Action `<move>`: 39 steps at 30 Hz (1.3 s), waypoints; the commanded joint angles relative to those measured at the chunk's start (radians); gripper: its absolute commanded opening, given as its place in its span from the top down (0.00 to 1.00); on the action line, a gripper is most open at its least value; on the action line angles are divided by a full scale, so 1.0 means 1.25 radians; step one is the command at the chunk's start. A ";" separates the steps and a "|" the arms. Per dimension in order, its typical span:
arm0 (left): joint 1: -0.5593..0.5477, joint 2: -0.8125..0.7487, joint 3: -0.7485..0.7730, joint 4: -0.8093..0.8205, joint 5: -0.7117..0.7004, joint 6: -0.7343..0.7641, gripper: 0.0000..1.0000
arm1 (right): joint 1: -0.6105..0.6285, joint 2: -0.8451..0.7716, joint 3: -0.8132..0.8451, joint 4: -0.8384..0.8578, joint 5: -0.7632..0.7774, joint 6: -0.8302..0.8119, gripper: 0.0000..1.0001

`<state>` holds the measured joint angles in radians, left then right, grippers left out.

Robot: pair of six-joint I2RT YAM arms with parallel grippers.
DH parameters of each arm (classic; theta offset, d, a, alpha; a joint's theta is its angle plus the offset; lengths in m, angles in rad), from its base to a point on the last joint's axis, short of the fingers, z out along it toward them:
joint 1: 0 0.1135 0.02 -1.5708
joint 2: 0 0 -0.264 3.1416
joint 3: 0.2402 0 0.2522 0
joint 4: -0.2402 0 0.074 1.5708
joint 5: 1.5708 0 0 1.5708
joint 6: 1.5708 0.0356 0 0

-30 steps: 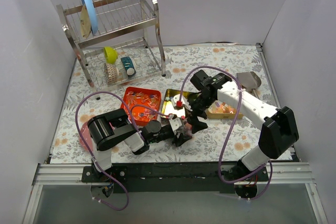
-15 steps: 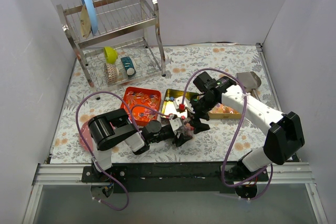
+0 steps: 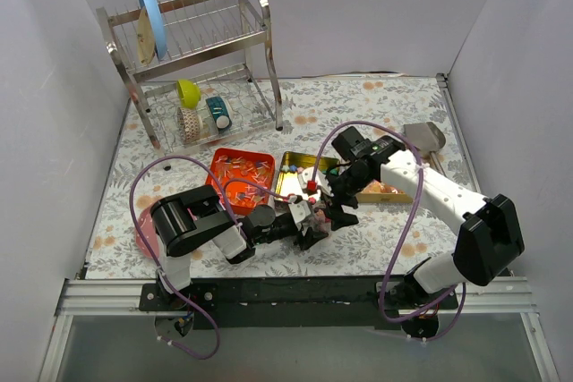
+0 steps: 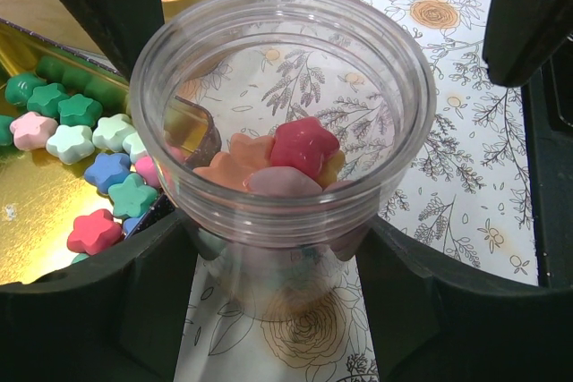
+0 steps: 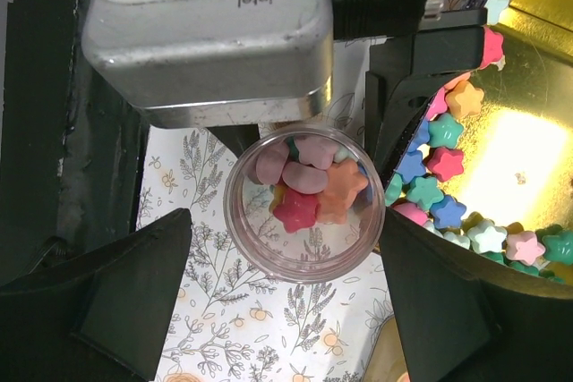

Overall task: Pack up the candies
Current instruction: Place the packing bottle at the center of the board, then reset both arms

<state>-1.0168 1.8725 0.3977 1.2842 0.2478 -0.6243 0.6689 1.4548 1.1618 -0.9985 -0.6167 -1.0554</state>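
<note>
Jar [image 4: 285, 214] of candies [image 4: 304, 146] grasped in level left pincer [image 3: 309, 220], right pincer [image 3: 337, 208] spread, pointing down above it

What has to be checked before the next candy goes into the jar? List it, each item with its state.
1. Jar held: left gripper is shut on the clear jar, upright, mouth open. Ok.
2. Room in the jar: the candies in the jar fill only about half of it. Ok.
3. Right gripper free: open, nothing between its fingers, directly above the jar. Ok.
4. Supply: many star candies lie in the gold tray right beside the jar. Ok.
5. Spills: none on the tablecloth near the jar, but the arms hide part of it. Cannot tell.
6. Lid for the jar: none visible. Cannot tell.
</note>
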 commanded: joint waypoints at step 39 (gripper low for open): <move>0.021 -0.385 -0.035 -0.707 0.056 -0.018 0.02 | -0.097 -0.089 0.015 -0.183 0.145 0.087 0.08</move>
<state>-1.0039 1.5478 0.3756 0.6720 0.2810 -0.6331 0.5789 1.3525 1.0824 -1.1889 -0.4541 -0.9955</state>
